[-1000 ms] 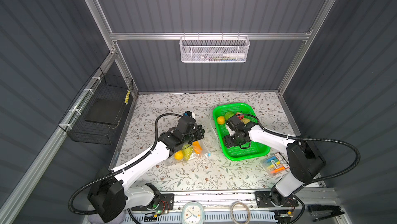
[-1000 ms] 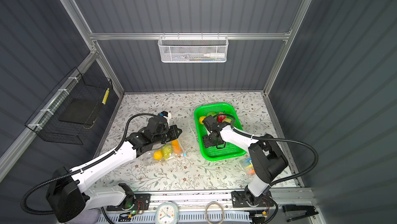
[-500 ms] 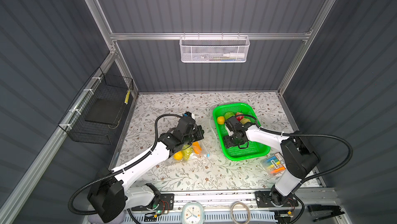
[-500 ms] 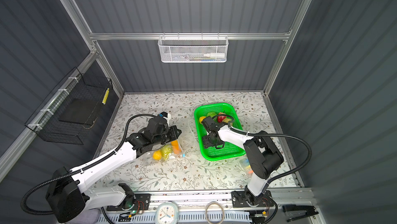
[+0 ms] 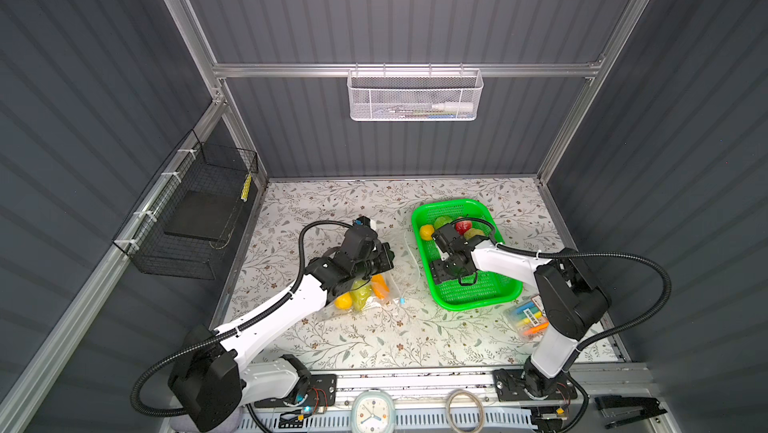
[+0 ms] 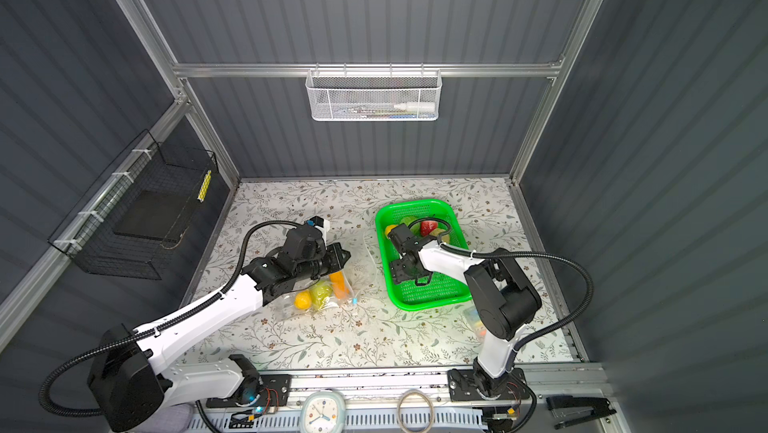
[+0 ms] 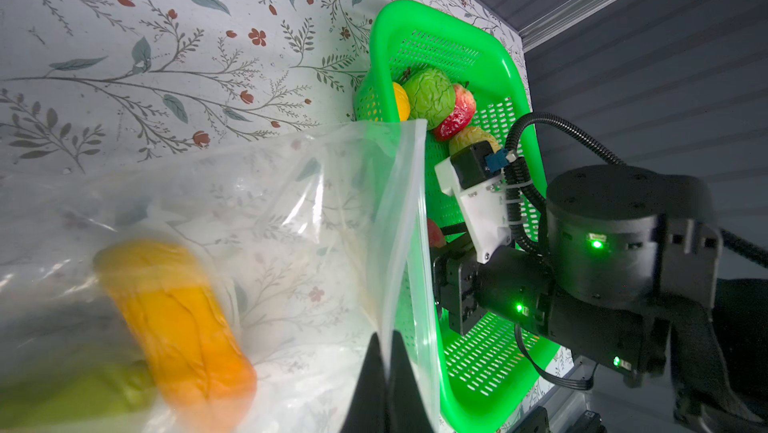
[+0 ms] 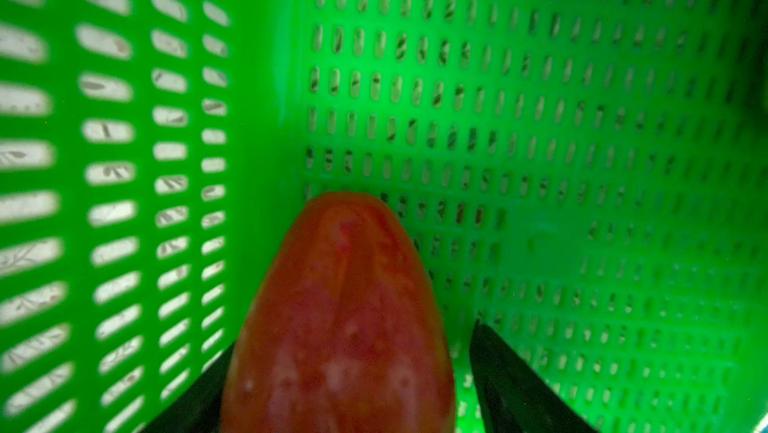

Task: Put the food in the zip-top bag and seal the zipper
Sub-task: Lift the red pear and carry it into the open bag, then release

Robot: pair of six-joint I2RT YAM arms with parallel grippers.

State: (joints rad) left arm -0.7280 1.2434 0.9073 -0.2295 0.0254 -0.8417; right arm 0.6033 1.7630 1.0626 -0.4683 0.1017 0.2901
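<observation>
L gripper (image 7: 386,343) is pinching zip-top bag (image 7: 316,202) edge, jaws pressed together; orange carrot (image 7: 178,318) is lying inside. R gripper (image 8: 353,337) is straddling red strawberry (image 8: 336,268) in green basket (image 8: 540,119), jaws spread, one finger standing clear.

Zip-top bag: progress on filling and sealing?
Done: lemon, green fruit and carrot lie inside the zip-top bag. In hand: left pincer shut on the bag's mouth edge; right pincer open astride a strawberry in the green basket. Left: that strawberry, four more pieces in the basket, then the zipper.
</observation>
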